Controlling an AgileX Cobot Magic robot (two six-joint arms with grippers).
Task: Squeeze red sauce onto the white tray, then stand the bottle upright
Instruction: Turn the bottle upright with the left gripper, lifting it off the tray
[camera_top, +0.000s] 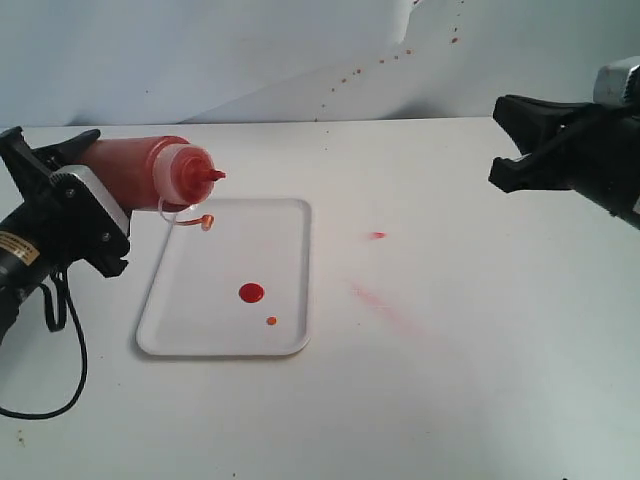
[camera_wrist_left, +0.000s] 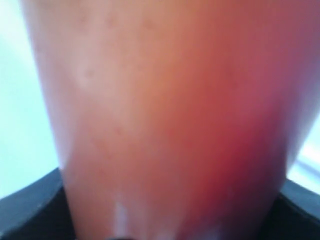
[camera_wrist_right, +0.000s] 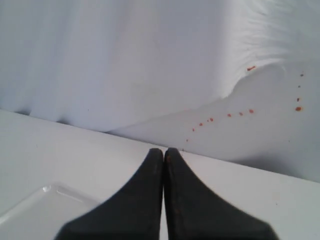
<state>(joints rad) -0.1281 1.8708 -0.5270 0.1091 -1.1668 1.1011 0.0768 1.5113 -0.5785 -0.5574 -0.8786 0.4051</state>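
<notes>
exterior view: a white table (camera_top: 450, 380) stands before a white sheet (camera_top: 200, 50) dotted with red specks (camera_top: 395, 55); a red spot (camera_top: 377, 235) and a faint pink smear (camera_top: 378, 300) mark the table to the right of the white tray (camera_top: 200, 340). a yellow label (camera_top: 15, 248) on the left arm is too small to read. the left gripper (camera_top: 90, 190) is clamped round the bottle (camera_top: 150, 165), which lies almost level above the tray's far left corner, nozzle pointing right, cap (camera_top: 207, 222) dangling. red sauce (camera_top: 251, 292) sits mid-tray as a round blob, a smaller drop beside it. the right gripper (camera_top: 512, 150) hangs well apart on the right. left wrist view: the bottle (camera_wrist_left: 170, 115) fills the frame between dark fingers (camera_wrist_left: 30, 215). right wrist view: the right gripper (camera_wrist_right: 164, 165) has its jaws pressed together, holding nothing, above the table (camera_wrist_right: 75, 150), with a tray (camera_wrist_right: 45, 210) corner near it and the speckled sheet (camera_wrist_right: 125, 60) behind.
</notes>
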